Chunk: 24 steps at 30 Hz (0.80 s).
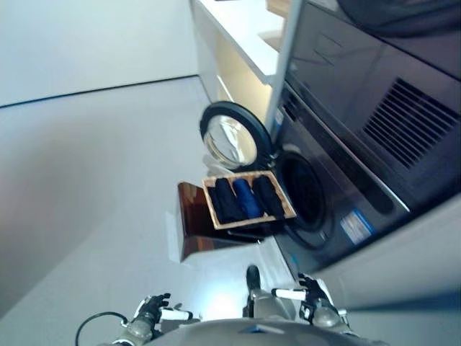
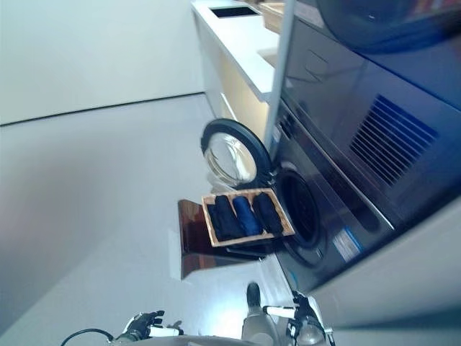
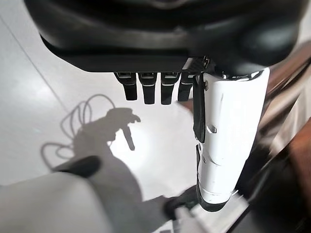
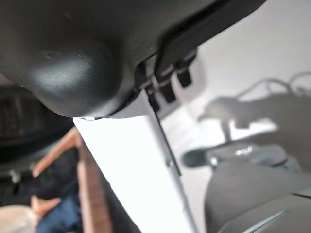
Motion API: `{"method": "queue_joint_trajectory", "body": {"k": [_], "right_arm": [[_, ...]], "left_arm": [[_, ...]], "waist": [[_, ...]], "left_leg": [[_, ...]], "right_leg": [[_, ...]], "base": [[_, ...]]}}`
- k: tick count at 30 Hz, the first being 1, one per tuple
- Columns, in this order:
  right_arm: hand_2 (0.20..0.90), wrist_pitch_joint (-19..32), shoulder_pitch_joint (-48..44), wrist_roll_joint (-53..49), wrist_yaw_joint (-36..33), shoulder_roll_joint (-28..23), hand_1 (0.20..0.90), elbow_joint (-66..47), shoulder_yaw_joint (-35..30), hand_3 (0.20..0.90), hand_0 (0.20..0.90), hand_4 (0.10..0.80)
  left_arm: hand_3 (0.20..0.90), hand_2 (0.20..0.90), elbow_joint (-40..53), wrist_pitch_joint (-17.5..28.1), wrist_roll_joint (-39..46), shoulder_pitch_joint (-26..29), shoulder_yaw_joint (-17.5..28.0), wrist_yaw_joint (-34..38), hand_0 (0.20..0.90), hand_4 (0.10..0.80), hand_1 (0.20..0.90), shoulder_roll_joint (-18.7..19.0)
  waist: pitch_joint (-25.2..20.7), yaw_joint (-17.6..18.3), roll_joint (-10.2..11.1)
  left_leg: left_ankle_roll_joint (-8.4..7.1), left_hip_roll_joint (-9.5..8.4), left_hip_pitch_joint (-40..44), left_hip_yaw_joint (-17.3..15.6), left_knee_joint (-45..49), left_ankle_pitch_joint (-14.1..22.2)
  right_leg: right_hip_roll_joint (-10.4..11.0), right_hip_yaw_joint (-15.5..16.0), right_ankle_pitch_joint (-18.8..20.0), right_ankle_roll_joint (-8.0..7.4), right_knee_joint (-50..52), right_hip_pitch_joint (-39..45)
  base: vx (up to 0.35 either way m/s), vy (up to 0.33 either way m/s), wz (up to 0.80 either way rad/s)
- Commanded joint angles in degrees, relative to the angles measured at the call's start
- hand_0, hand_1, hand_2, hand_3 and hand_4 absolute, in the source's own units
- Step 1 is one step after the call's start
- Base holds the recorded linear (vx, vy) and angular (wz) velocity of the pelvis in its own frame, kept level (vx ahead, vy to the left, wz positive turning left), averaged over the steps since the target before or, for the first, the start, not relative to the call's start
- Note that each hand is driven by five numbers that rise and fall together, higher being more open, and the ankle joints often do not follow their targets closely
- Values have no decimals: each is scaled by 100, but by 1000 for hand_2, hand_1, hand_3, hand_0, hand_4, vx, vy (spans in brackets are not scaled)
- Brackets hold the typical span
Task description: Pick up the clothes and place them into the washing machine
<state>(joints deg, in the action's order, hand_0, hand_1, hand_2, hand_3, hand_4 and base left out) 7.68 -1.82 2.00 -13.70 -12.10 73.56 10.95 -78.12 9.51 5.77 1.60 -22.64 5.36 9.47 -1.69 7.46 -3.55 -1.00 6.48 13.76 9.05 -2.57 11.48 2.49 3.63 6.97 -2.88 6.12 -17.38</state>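
Pale glossy floor [image 1: 86, 216]; dark front-loading washing machine [image 1: 338, 180], round door [image 1: 232, 138] open. Dark folded clothes [image 1: 245, 198] in wicker tray [image 1: 213, 207] on brown stand [image 1: 198, 231]. Left hand [image 3: 146, 90], right hand [image 4: 167, 82]: fingers straight, empty. Right eye view alone shows white counter's dark inset [image 2: 232, 11].

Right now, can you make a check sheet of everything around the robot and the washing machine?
Surface: pale floor, bare where it shows.
Job's things: three rolled dark and blue clothes in a basket on a brown stand, before the washing machine; its round door is open.
Clutter: nothing seen.
Hands: left hand and right hand low, both open and empty.
Cables: nothing seen beyond the robot's own.
Surroundings: white counter beyond the machine, plain wall.
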Motion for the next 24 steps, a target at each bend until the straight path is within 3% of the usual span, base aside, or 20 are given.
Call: {"method": "queue_joint_trajectory", "body": {"k": [1,4,5,6,7,8,11,12,13,14,15,16,18,19,22,24], "right_arm": [[900,71,-104,92,-247,-261,900,26,232,900,900,800],[900,125,-199,-16,-226,-328,900,8,286,900,900,800],[900,127,-200,-17,-225,-330,900,10,287,900,900,800],[900,126,-204,-50,-212,-344,900,35,309,900,900,800],[900,110,-257,-89,-216,-367,900,58,331,900,900,800],[900,115,-280,-108,-219,-371,900,57,350,900,900,800],[900,111,-368,-160,-272,-353,900,117,390,900,900,800],[900,113,-369,-160,-273,-357,900,121,389,900,900,800],[900,138,-377,-201,-317,-329,900,175,388,900,900,800],[900,140,-374,-202,-317,-332,900,178,387,900,900,800],[900,159,-404,-226,-372,-271,900,257,418,900,900,800],[900,189,-398,-237,-382,-265,900,268,443,900,900,800],[900,213,-357,-272,-412,-270,900,295,470,900,900,800],[900,200,-357,-301,-402,-272,900,304,453,900,900,800],[900,171,-407,-355,-360,-242,900,333,380,900,900,800],[900,145,-451,-426,-270,-221,900,390,284,900,900,800]], "left_arm": [[900,900,303,374,345,388,98,219,900,800,900,120],[900,900,343,360,323,428,41,177,900,800,900,42],[900,900,343,360,323,428,42,177,900,800,900,40],[900,900,374,353,325,435,41,184,900,800,900,17],[900,900,478,351,371,477,88,197,900,800,900,26],[900,900,512,358,396,493,125,188,900,800,900,31],[900,900,466,371,452,463,255,202,900,800,900,45],[900,900,465,371,452,464,253,201,900,800,900,40],[900,900,370,379,487,393,345,230,900,800,900,62],[900,900,369,381,488,391,342,229,900,800,900,58],[900,900,231,386,547,351,449,281,900,800,900,81],[900,900,203,389,592,335,516,296,900,800,900,84],[900,900,136,395,664,302,593,325,900,800,900,73],[900,900,72,389,692,286,627,319,900,800,900,61],[900,900,7,374,700,263,712,304,900,800,900,82],[900,900,5,388,627,283,745,259,900,800,900,163]], "waist": [[74,-39,266],[37,-71,291],[40,-68,282],[70,-110,320],[173,-231,466],[272,-341,591],[427,-581,840],[455,-626,772],[482,-734,892],[519,-782,855],[498,-875,879],[507,-980,833],[512,-1088,689],[481,-1093,619],[401,-1109,570],[316,-1135,577]], "left_leg": [[-121,-260,252,97,758,-623],[-277,-180,-175,31,1714,-1261],[-279,-172,-184,35,1740,-1244],[-311,-203,-419,0,2251,-1485],[-327,-374,-840,33,3301,-1993],[-292,-580,-1120,126,3851,-2041],[-85,-897,-1952,4,4177,-1762],[-78,-826,-1948,-24,4275,-1668],[-14,-728,-2450,-197,3760,-1582],[-10,-681,-2409,-228,3809,-1516],[-8,-520,-2678,-213,2748,-1438],[-35,-502,-2674,-63,2095,-1416],[-158,-435,-2610,203,1082,-1648],[-201,-364,-2517,135,680,-1759],[-206,-437,-2344,-105,700,-1623],[-118,-633,-2336,-210,830,-1462]], "right_leg": [[4,-213,713,-171,-523,-153],[-201,-126,409,54,-628,237],[-209,-119,409,57,-633,242],[-250,-128,303,142,-709,454],[-244,-129,153,308,-745,784],[-184,-207,122,346,-783,961],[-83,-408,23,380,-839,1283],[-157,-432,21,381,-845,1313],[-104,-539,-76,336,-854,1486],[-147,-574,-79,337,-863,1534],[-156,-677,-223,257,-875,1624],[-190,-788,-291,198,-935,1748],[-213,-920,-440,106,-1047,1984],[-188,-922,-528,55,-1061,2075],[73,-888,-676,-115,-999,2220],[266,-886,-683,-214,-784,2231]], "base": [[244,-231,34],[205,-197,8],[178,-160,1],[264,-229,8],[330,-297,11],[283,-271,5],[171,-108,-15],[242,-35,-25],[171,0,-33],[345,51,-10],[299,120,-12],[377,159,-24],[287,170,-57],[248,190,-48],[184,211,-41],[193,215,-56]]}}
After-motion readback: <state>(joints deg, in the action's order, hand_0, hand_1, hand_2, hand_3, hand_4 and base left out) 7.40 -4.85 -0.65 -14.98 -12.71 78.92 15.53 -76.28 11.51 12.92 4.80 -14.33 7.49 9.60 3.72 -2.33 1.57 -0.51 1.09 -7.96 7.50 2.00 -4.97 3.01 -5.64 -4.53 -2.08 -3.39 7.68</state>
